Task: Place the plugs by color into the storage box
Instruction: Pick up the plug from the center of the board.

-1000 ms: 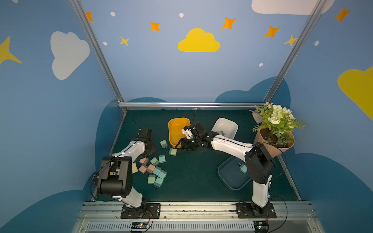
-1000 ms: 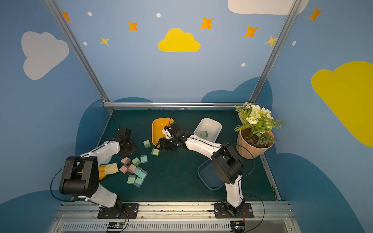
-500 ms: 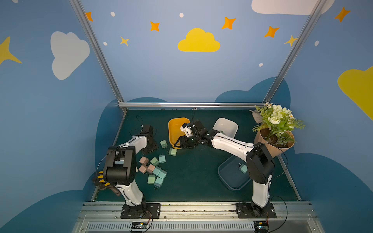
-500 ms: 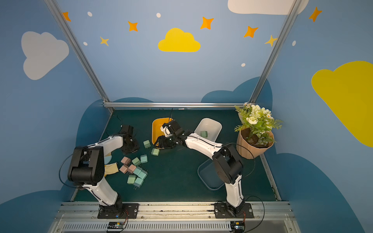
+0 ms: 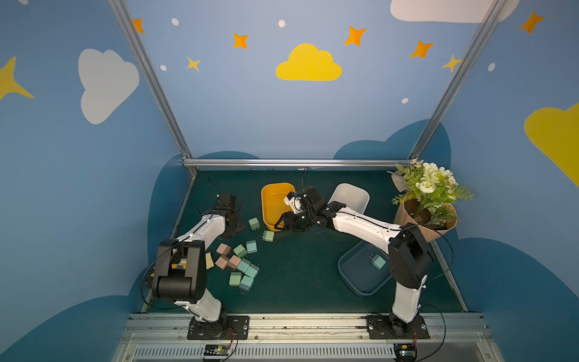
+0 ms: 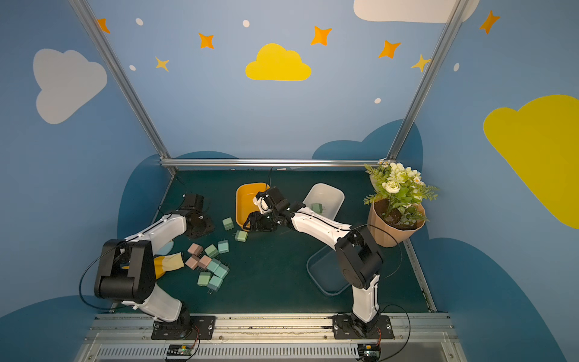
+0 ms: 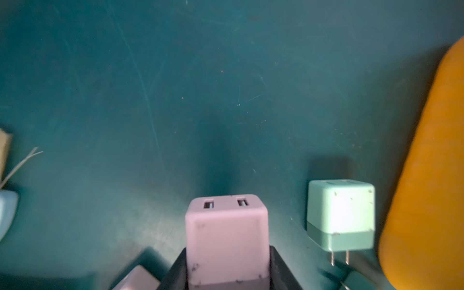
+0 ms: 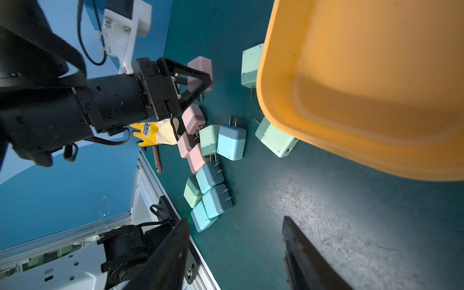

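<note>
My left gripper (image 7: 227, 251) is shut on a pink plug (image 7: 226, 226), low over the green mat left of the yellow bin (image 5: 275, 200); its jaws press both sides. The same grip shows in the right wrist view, gripper (image 8: 198, 80) on plug (image 8: 200, 66). A pile of pink, green and teal plugs (image 5: 239, 266) lies front left. Two green plugs (image 5: 254, 223) (image 5: 268, 235) lie by the yellow bin. My right gripper (image 5: 279, 225) (image 8: 236, 221) stands open and empty at that bin's front corner. The white bin (image 6: 326, 194) holds a green plug (image 6: 317, 207). The blue-grey bin (image 5: 354, 279) holds a teal plug (image 5: 377, 261).
A potted plant (image 5: 426, 213) stands at the back right. A yellow work glove lies at the left edge beside the pile. Metal frame rails (image 5: 297, 163) border the mat at the back and sides.
My left gripper has shut on the pink plug, and the left arm's base link has hardly turned. The right arm has barely moved.
</note>
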Available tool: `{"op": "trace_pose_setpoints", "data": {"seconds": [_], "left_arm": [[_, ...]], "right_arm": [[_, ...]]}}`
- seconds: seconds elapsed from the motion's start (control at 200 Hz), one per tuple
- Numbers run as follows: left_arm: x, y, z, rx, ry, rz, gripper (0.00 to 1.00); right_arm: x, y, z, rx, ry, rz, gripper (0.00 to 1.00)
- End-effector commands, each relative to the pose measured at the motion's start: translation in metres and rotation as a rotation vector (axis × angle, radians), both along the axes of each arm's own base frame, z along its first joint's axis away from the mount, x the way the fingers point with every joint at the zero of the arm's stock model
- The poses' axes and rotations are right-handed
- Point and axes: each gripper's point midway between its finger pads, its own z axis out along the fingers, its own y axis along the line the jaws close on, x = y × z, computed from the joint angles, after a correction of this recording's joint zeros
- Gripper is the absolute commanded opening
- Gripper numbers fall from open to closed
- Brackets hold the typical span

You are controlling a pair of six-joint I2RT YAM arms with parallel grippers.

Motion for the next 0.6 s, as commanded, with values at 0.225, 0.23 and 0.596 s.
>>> {"op": "trace_pose_setpoints", "data": {"seconds": [0.225,0.23,0.596], "left_arm": [[-0.01,-0.004,0.025,0.005,-0.052,-0.047,0.46],[-0.009,-0.005,0.026,0.004,-0.053,-0.048,0.46],[-0.005,-0.019,0.041,0.006,-0.106,-0.074,0.46]], "right_arm": [[0.009,-0.001,0.012,0.004,-0.045,-0.028,0.59],[0.01,-0.001,0.012,0.002,-0.047,-0.028,0.59],[0.011,-0.025,0.014,-0.047,-0.135,-0.065,0.59]]}}
